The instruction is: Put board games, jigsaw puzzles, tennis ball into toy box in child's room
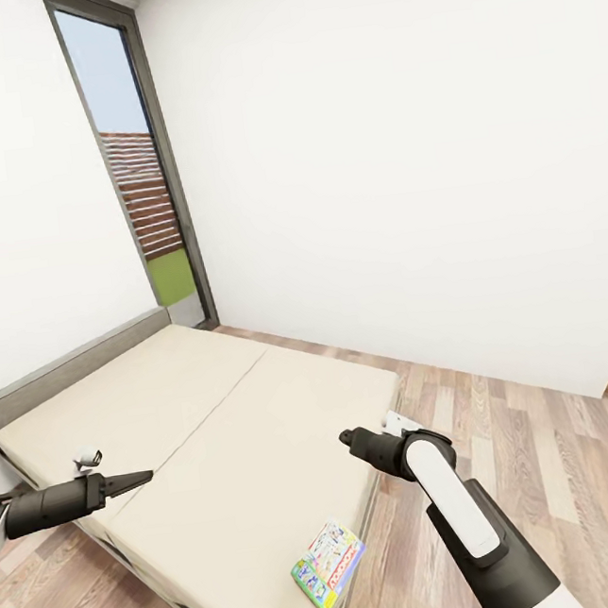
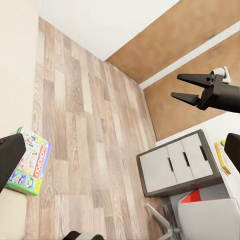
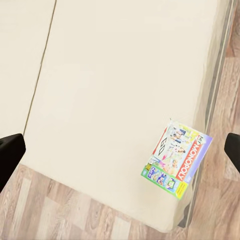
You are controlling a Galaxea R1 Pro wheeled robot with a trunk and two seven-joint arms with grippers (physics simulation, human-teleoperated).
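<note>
**A:** What does the head camera show?

**B:** A white-walled bedroom. A low bed point(image 1: 214, 420) with a plain beige mattress and a grey headboard fills the lower left of the view. Behind it stands a tall narrow window point(image 1: 140, 172) in a dark frame. Pale wood-plank floor point(image 1: 550, 445) runs along the right side of the bed.

**A:** Where is the task's item?

**B:** One board game point(image 1: 326, 554), a flat printed box with green, blue and red on it, lies flat on the mattress at the near corner, right by the bed's floor-side edge. The right wrist camera looks down on it point(image 3: 177, 159) and the word "Monopoly" is readable on a red band. Nothing touches it.

**A:** And the arms?

**B:** Both reach forward over the bed. The left gripper point(image 1: 135, 478) is at the left of the head view, above the mattress; its dark fingers are wide apart, so it is open. The right gripper point(image 1: 347, 438) hovers above the mattress, up the bed from the game. From the left wrist camera the right gripper point(image 2: 185, 88) shows two black fingers spread apart with a clear gap, holding nothing.

**A:** Anything else?

**B:** The left wrist camera also shows a grey drawer unit point(image 2: 177, 162) standing on the floor, well apart from the game.
</note>
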